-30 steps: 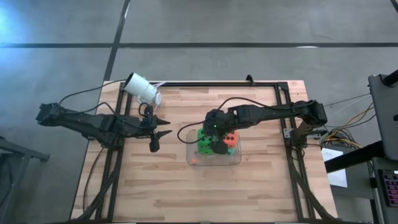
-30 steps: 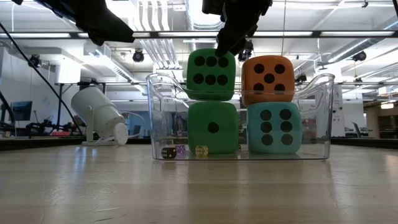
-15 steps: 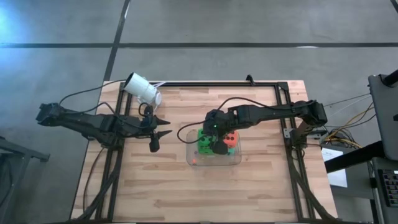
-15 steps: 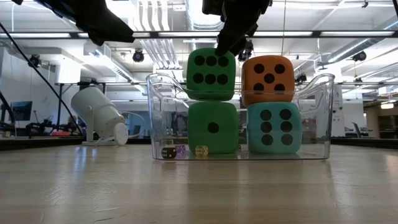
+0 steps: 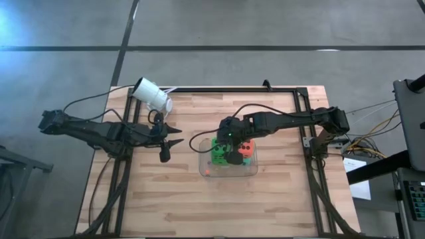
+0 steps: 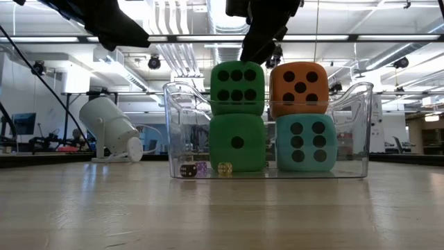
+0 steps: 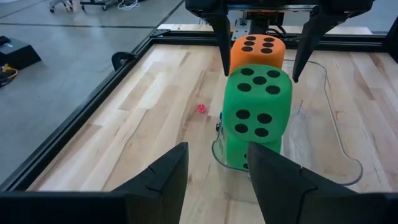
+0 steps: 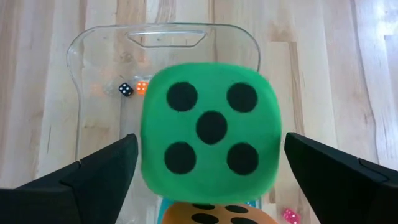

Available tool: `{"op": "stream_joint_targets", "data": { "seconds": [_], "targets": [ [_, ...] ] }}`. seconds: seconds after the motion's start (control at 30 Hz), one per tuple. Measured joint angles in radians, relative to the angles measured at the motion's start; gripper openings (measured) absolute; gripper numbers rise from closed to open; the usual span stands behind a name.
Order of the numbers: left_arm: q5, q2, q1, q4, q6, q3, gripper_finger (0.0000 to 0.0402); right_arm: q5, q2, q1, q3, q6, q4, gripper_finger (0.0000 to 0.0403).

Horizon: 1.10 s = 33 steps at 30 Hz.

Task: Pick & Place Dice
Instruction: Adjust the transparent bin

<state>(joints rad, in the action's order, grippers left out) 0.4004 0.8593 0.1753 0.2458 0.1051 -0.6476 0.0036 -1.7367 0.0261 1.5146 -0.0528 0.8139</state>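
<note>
Now the upper green die (image 6: pixel 236 87) sits lower than half a second ago, squared onto the lower green die (image 6: pixel 237 143) inside the clear bin (image 6: pixel 357 132), so the drop looks done. Right end effector (image 8: pixel 205 171) hangs just above it, fingers spread wide, gripping nothing. Orange die (image 6: pixel 299 89) rests on the teal die (image 6: pixel 306 142) beside them; all four appear binned. Left end effector (image 7: pixel 216 180) waits open near the white camera (image 5: pixel 152 95), over the surface (image 5: pixel 279 199).

4 pip-marked dice (image 6: pixel 267 114) stacked 2 by 2: green (image 6: pixel 236 88) on green (image 6: pixel 237 142), orange (image 6: pixel 299 90) on teal (image 6: pixel 306 143).
</note>
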Motion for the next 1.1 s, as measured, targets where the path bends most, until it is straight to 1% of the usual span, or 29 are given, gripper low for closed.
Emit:
{"op": "stream_joint_targets", "data": {
  "seconds": [0.5,0.93,1.1],
  "targets": [
    [0.0,0.0,0.0,0.0,0.0,0.0,0.017,0.023,0.015,-0.001,0.006,0.0,-0.013,0.04],
    [0.0,0.0,0.0,0.006,0.0,0.001,0.017,0.026,0.034,-0.005,0.129,0.013,-0.008,0.04],
    [0.0,0.0,0.0,0.006,0.0,0.001,0.017,0.026,0.034,-0.009,0.197,0.059,0.017,0.04]
  ]
}}
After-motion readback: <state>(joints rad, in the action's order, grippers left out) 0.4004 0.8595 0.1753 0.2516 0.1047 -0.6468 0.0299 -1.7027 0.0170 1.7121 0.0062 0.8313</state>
